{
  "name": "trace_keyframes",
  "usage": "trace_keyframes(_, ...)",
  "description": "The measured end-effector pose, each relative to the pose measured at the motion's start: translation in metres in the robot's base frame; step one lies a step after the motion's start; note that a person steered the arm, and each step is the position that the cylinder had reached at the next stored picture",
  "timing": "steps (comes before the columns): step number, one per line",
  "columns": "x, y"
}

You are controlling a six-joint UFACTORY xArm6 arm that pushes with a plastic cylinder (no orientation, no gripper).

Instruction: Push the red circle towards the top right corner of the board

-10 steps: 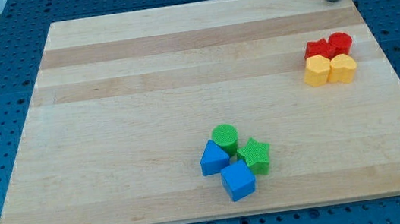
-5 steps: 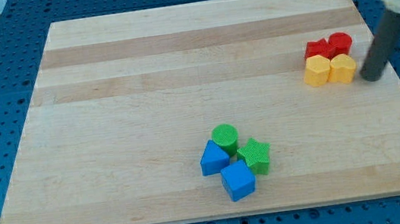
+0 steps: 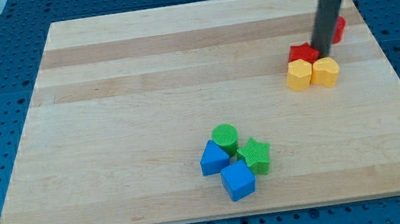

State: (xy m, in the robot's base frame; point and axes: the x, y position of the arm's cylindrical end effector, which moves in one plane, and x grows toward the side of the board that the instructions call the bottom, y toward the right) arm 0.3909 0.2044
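The red circle (image 3: 339, 29) sits near the board's right edge, mostly hidden behind my rod. My tip (image 3: 324, 54) rests just left and below it, touching the right side of a red star block (image 3: 301, 54). Two yellow blocks, the left one (image 3: 299, 76) and the right one (image 3: 325, 71), sit directly below the red star and my tip.
A cluster at the view's bottom middle holds a green circle (image 3: 224, 136), a green star (image 3: 254, 155), a blue triangle (image 3: 213, 158) and a blue cube (image 3: 237, 180). The wooden board (image 3: 143, 81) lies on a blue perforated table.
My tip swung from the top right corner down the right of the cluster, then up-left into it. The red star and yellow blocks shifted left; the red circle moved up, apart from them.
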Motion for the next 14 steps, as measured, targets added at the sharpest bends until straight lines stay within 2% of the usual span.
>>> trace_keyframes(1, 0.009, 0.039)
trace_keyframes(2, -0.012, 0.053)
trace_keyframes(5, -0.067, 0.035)
trace_keyframes(7, -0.101, -0.071)
trace_keyframes(8, -0.08, -0.068)
trace_keyframes(9, -0.022, -0.062)
trace_keyframes(10, -0.025, -0.175)
trace_keyframes(11, -0.069, -0.223)
trace_keyframes(12, -0.092, -0.187)
trace_keyframes(13, -0.09, -0.151)
trace_keyframes(14, -0.111, -0.121)
